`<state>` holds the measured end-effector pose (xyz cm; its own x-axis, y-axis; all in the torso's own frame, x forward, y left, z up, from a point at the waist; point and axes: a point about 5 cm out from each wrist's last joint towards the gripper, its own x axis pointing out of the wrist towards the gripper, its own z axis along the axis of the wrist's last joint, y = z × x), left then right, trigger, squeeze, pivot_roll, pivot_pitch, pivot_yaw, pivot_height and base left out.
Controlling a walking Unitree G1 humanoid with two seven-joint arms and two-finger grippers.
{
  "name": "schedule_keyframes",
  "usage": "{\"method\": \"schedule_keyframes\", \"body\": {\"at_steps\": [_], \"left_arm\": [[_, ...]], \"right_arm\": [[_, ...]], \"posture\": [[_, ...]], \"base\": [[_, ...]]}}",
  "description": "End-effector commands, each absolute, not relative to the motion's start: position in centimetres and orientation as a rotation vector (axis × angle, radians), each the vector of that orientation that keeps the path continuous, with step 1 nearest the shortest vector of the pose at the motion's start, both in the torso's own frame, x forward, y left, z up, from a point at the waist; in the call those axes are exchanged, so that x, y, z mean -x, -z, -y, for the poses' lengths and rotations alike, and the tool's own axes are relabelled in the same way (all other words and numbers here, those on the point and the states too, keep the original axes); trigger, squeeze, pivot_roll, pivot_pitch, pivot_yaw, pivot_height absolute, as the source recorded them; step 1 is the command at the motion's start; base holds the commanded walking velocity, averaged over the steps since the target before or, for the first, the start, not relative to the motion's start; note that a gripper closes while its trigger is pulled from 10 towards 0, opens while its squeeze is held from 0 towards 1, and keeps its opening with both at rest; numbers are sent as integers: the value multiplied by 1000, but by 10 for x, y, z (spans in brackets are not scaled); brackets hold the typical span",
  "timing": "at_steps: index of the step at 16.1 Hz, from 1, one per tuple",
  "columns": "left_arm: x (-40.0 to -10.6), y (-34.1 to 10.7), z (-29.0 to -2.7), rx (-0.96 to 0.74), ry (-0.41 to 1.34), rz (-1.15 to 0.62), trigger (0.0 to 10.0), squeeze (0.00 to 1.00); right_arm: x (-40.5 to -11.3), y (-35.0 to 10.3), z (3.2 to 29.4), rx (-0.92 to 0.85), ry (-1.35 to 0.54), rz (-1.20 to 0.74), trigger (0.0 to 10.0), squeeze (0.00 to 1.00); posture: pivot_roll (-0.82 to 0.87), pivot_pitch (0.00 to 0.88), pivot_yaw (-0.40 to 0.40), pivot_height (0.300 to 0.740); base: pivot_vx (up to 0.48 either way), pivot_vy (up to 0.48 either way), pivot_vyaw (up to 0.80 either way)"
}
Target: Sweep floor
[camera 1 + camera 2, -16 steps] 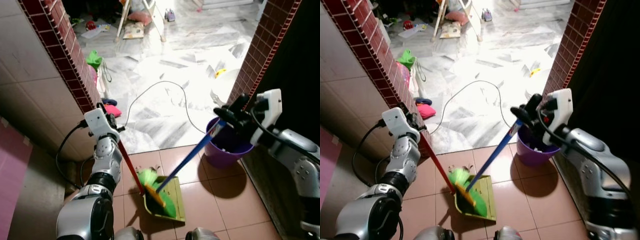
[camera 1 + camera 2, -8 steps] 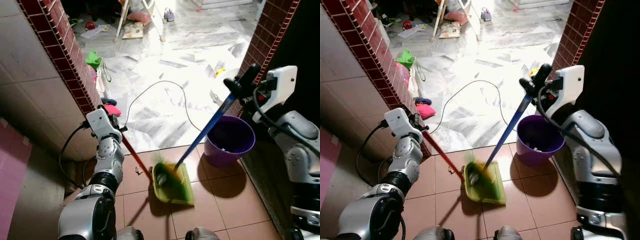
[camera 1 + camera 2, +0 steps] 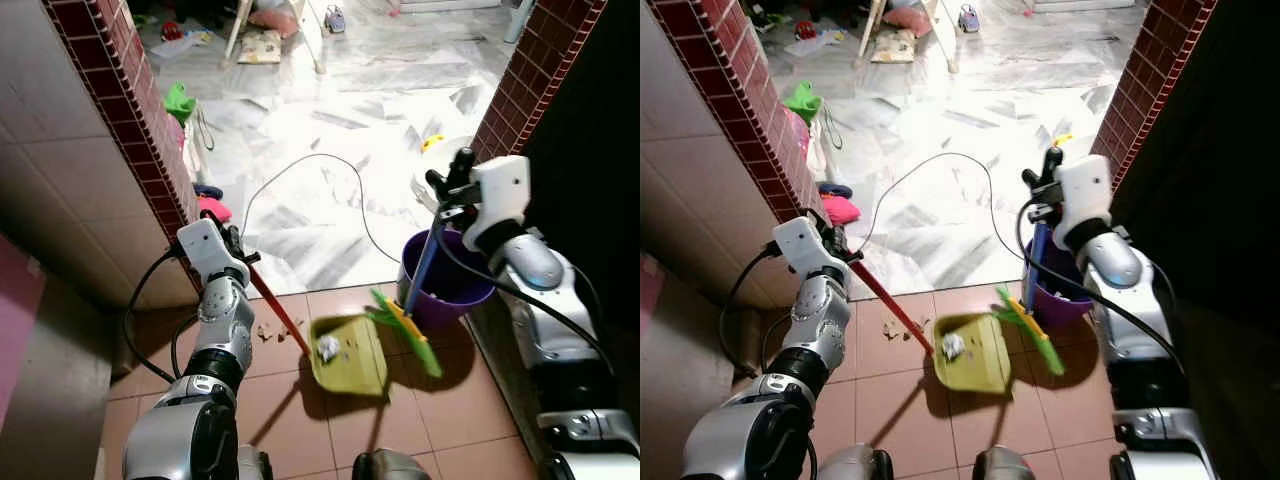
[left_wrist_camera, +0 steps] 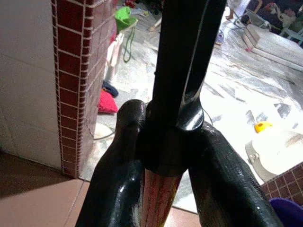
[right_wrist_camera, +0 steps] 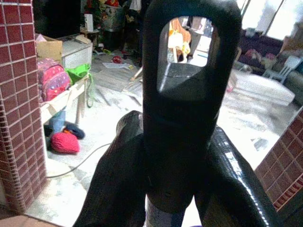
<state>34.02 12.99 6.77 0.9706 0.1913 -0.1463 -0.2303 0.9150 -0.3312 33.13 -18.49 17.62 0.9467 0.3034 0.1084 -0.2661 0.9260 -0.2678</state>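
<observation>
My left hand (image 3: 232, 243) is clamped on the red handle (image 3: 277, 314) of the green dustpan (image 3: 347, 354), which hangs just above the tiled floor (image 3: 455, 415) holding a crumpled scrap (image 3: 327, 346). My right hand (image 3: 449, 190) grips the blue broom (image 3: 422, 270) by its top, its green head (image 3: 410, 331) lifted beside the purple bucket (image 3: 458, 291).

Home: marble floor (image 3: 330, 120), scattered toys (image 3: 182, 102).

Purple bucket (image 3: 452, 290), black cable (image 3: 300, 175), pink cushion (image 3: 214, 209), green bag (image 3: 181, 101)

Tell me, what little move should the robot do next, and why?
Probably tip the green plastic dustpan toward the purple bucket: white crumpled trash already lies in it, and the right hand holds the blue-handled broom lifted clear beside the bucket.
</observation>
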Motion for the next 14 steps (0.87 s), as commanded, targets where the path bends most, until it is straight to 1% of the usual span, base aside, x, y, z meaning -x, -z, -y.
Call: {"method": "schedule_keyframes", "body": {"at_steps": [1,3,5,7,8,9,10,11,13,14], "left_arm": [[-346,-82,-128,375,-189,-39,10000,0],[-347,-86,-125,381,-172,-26,10000,0],[-347,-88,-125,386,-164,-20,10000,0],[-348,-94,-127,393,-164,2,10000,0],[-349,-104,-133,391,-182,40,10000,0],[-348,-110,-137,387,-195,69,10000,0],[-347,-115,-141,370,-205,95,10000,0],[-344,-128,-149,368,-221,142,10000,0],[-342,-146,-157,379,-229,195,10000,0],[-341,-150,-158,385,-227,201,10000,0]], "right_arm": [[-336,-195,179,323,-276,263,10000,0],[-339,-183,178,366,-256,245,10000,0],[-338,-162,181,419,-223,183,10000,0],[-333,-142,192,470,-159,135,10000,0],[-325,-122,200,501,-112,72,10000,0],[-319,-110,203,501,-101,19,10000,0],[-315,-101,206,479,-71,-24,10000,0],[-306,-79,207,371,-31,-133,10000,0],[-290,-54,206,274,26,-238,10000,0],[-288,-52,205,269,26,-244,10000,0]], "posture": [[-71,0,-33,740],[-61,0,-25,740],[-61,0,-11,740],[-67,0,-4,740],[-73,0,-4,740],[-75,0,-4,740],[-77,0,-2,740],[-82,0,8,740],[-89,0,39,740],[-89,0,39,740]], "base": [[0,0,0],[0,0,0],[0,0,0],[0,0,0],[0,0,0],[0,0,0],[0,0,0],[0,0,0],[0,0,0],[0,0,0]]}}
